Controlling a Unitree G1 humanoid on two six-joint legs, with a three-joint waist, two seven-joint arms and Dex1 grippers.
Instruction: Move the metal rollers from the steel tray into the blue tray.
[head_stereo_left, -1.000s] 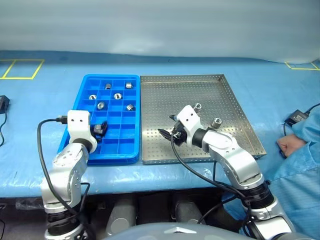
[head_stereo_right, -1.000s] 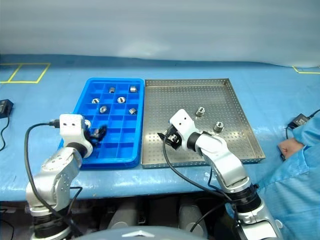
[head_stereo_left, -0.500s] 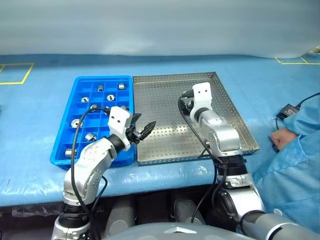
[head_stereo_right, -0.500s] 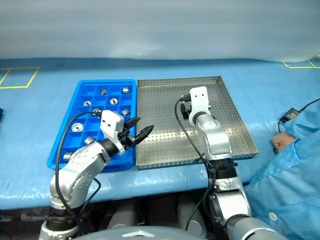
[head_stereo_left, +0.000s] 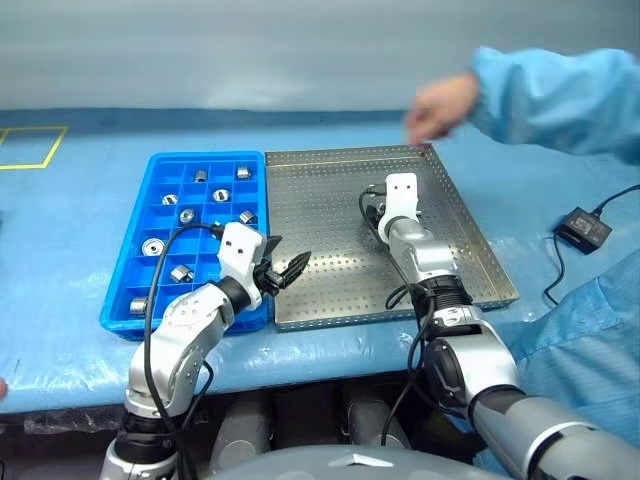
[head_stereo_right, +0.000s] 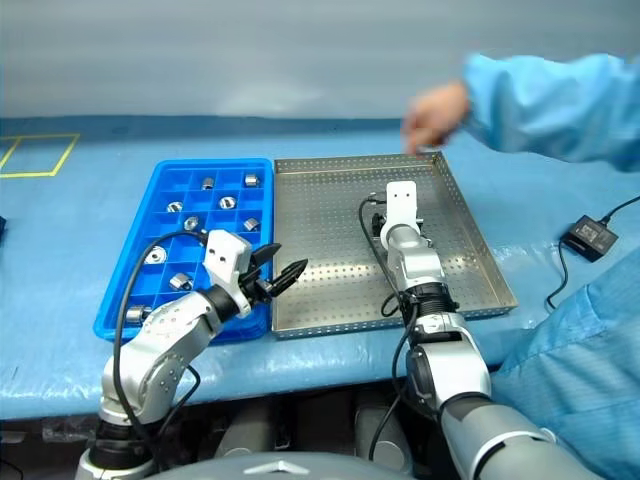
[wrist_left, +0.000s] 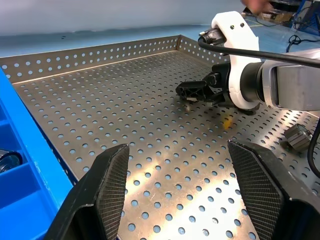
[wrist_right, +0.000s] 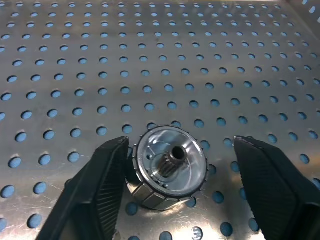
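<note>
Steel roller (wrist_right: 169, 167) between right hand (wrist_right: 172, 175) fingers

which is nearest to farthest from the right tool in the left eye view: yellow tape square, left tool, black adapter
Measured from the right tool, which is over the steel tray:
1. left tool, to its left, at the seam between the two trays
2. black adapter, off to its right on the blue table cover
3. yellow tape square, far left, beyond the blue tray
</note>
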